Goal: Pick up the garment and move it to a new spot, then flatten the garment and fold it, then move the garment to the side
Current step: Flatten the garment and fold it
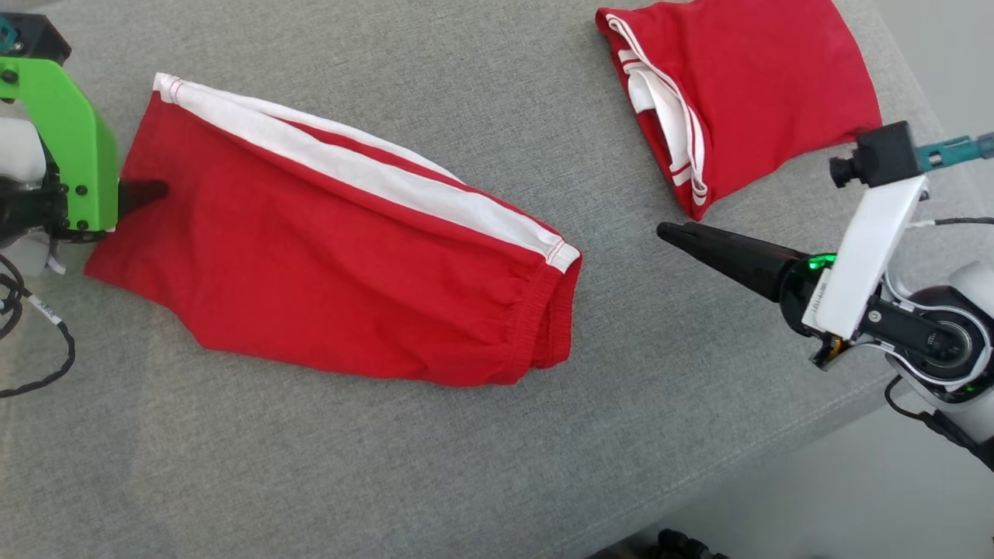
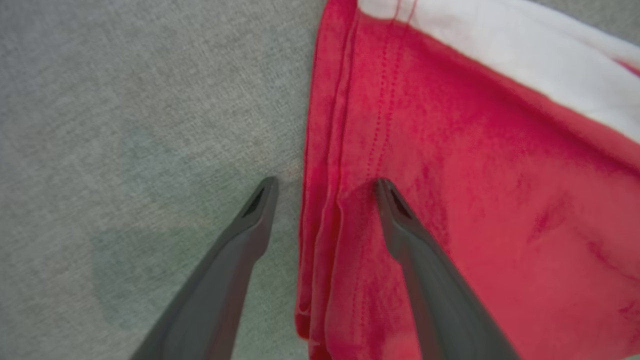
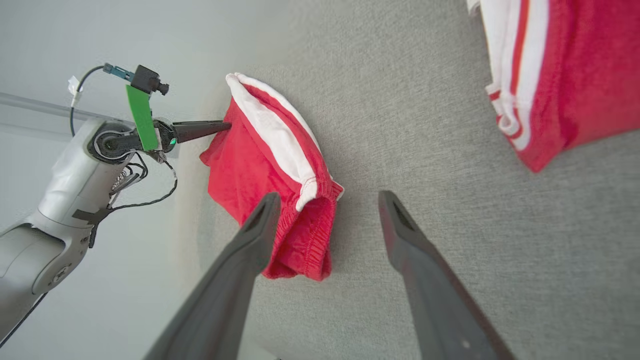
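A red garment [image 1: 326,264] with a white side stripe lies folded on the grey padded table [image 1: 435,481], its elastic waistband toward the right. My left gripper [image 1: 147,190] is down at the garment's left hem. In the left wrist view that gripper [image 2: 325,189] is open and straddles the hem [image 2: 320,150], one finger over bare table and the other over red cloth, gripping nothing. My right gripper [image 1: 672,230] points left, a short way off the waistband. In the right wrist view it [image 3: 328,199] is open and empty, above the table beside the waistband [image 3: 305,240].
A second folded red garment [image 1: 761,85] with white stripes lies at the table's far right corner, also in the right wrist view [image 3: 580,75]. The table's front edge [image 1: 776,442] runs diagonally at the lower right, with pale floor beyond. A black cable [image 1: 46,365] hangs by the left arm.
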### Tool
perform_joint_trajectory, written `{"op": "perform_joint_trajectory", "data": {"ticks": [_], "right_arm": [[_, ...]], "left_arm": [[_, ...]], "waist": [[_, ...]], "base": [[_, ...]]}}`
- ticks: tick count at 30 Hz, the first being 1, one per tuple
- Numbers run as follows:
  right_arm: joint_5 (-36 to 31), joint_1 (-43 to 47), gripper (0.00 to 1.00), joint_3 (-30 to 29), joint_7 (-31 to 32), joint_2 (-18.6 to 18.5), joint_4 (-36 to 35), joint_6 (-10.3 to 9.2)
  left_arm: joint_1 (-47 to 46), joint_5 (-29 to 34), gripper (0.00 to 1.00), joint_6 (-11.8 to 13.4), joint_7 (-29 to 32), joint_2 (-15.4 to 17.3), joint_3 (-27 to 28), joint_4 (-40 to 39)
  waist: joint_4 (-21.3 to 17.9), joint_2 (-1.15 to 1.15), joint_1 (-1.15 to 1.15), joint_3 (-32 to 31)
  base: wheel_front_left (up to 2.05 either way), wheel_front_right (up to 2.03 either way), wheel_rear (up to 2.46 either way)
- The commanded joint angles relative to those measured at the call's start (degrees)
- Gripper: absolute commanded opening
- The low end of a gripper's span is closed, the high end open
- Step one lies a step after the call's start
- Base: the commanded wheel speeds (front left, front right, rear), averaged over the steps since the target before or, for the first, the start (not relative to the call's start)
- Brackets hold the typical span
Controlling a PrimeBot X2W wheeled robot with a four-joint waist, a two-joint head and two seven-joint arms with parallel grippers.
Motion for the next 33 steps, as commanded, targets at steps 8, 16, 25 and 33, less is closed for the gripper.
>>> {"op": "perform_joint_trajectory", "data": {"ticks": [8, 16, 25, 33], "right_arm": [[0.9, 7.7, 1.00, -3.0, -4.7, -3.4, -2.9, -0.01], [1.0, 11.6, 1.00, -3.0, -5.8, -3.6, -1.9, -0.01], [2.0, 16.4, 1.00, -2.2, -6.5, -4.5, -0.4, 0.00], [2.8, 18.9, 1.00, -2.7, -7.6, -5.6, -0.5, 0.00]], "left_arm": [[3.6, -3.8, 0.00, -0.3, 2.1, -0.8, -0.3, -2.1], [6.5, -5.1, 0.00, -0.2, 0.6, -0.3, -0.1, -1.5], [14.3, -10.5, 0.00, -0.1, 3.6, -0.2, -0.4, -4.5], [21.4, -14.9, 0.00, 2.9, 4.4, 2.3, 0.8, -9.5]], "waist": [[-0.3, 0.00, 0.00, -1.1], [3.4, 0.00, 0.00, -7.2], [9.4, 0.00, 0.00, -16.1], [11.9, 0.00, 0.00, -20.3]], "base": [[0.00, 0.00, 0.00], [0.00, 0.00, 0.00], [0.00, 0.00, 0.00], [0.00, 0.00, 0.00]]}}
